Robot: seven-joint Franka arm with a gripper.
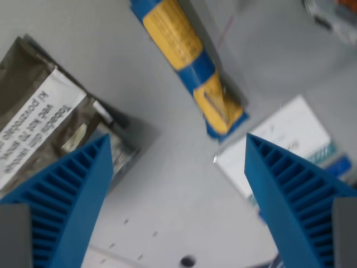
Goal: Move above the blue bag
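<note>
Blue bag (187, 61) cut off at top.

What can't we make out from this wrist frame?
- Blue bag: top end cut off by the upper edge; its print is motion-blurred, unreadable.
- Silver pouch: cut by the wrist view's left edge, lower corner hidden behind a tool finger.
- White card: lower part hidden behind the other finger; print too blurred.
- Object at top right corner: cropped and blurred, unidentifiable.
- Tool: open, nothing between the fingers; its height over the table can't be judged.
</note>
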